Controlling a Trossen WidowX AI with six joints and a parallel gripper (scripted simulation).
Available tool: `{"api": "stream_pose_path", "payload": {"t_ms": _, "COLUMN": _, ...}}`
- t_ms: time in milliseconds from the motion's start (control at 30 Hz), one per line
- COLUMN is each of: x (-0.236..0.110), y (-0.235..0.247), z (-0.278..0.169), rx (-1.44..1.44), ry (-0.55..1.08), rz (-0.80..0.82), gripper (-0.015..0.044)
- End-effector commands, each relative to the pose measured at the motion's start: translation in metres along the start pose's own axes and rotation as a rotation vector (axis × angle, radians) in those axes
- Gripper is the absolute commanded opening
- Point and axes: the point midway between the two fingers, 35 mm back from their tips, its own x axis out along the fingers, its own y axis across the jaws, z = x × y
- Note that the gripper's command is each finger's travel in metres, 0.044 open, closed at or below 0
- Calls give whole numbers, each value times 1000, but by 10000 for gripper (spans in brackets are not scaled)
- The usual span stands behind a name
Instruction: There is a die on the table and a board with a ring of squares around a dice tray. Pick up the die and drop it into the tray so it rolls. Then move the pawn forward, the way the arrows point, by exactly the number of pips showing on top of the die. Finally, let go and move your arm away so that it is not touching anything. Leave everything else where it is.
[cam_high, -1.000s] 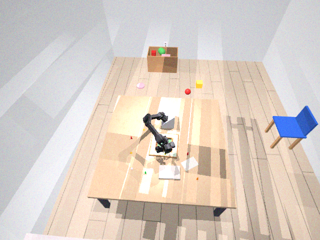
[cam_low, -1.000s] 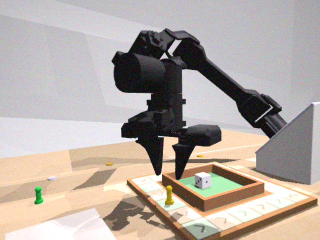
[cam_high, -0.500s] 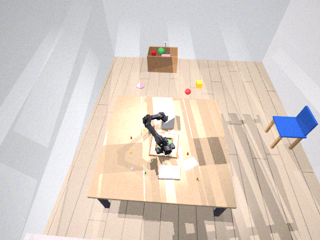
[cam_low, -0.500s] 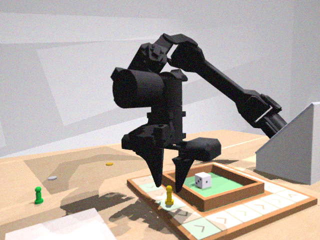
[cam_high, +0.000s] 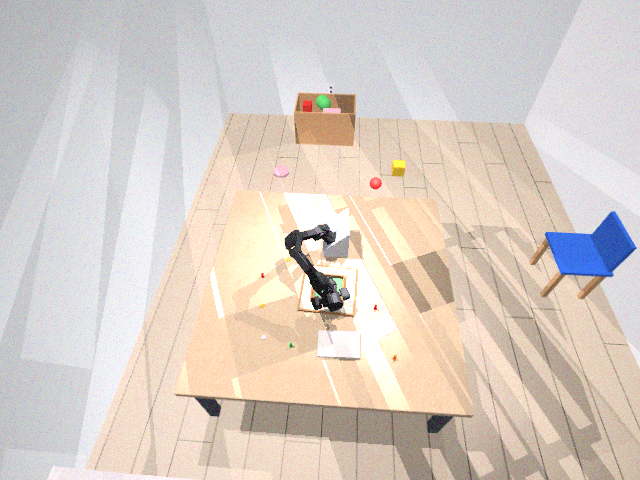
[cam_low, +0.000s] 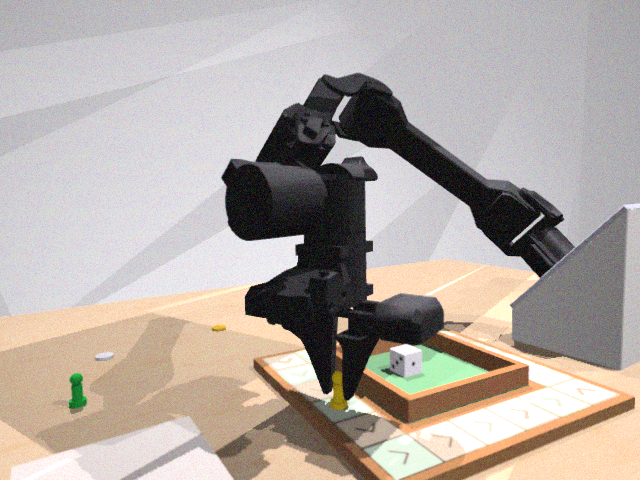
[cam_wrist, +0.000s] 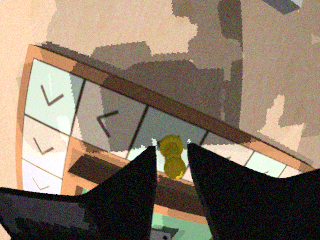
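Yellow pawn (cam_low: 338, 391) stands upright on a square of the board (cam_low: 516, 431), lower centre of the exterior frame, just outside the tray (cam_low: 454, 393) wall. Claw (cam_low: 337, 388) points straight down with one finger either side of the pawn; fingers narrowed to a small gap, pressing toward it, but whether they grip it I cannot tell. Wrist frame: pawn head (cam_wrist: 171, 155) sits between the two dark fingertips. Die (cam_low: 405, 360) rests on the tray's green floor, right of the claw. Further out on the bench (cam_low: 170, 335): green pawn (cam_low: 77, 391) at lower left, white disc (cam_low: 104, 355), yellow disc (cam_low: 219, 327), grey wedge (cam_low: 584, 304) at right edge.
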Motion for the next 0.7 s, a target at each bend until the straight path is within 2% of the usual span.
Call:
{"api": "stream_pose_path", "payload": {"t_ms": 0, "x": 2, "y": 0, "z": -1, "rx": -4, "ry": 4, "rz": -3, "gripper": 29}}
{"api": "stream_pose_path", "payload": {"t_ms": 133, "x": 2, "y": 0, "z": -1, "rx": -4, "ry": 4, "rz": -3, "gripper": 3}}
{"api": "stream_pose_path", "payload": {"t_ms": 300, "x": -1, "y": 0, "z": 0, "rx": -4, "ry": 3, "rz": -2, "gripper": 0}}
{"api": "stream_pose_path", "payload": {"t_ms": 667, "x": -67, "y": 3, "z": 7, "rx": -6, "ry": -3, "rz": 6, "gripper": 0}}
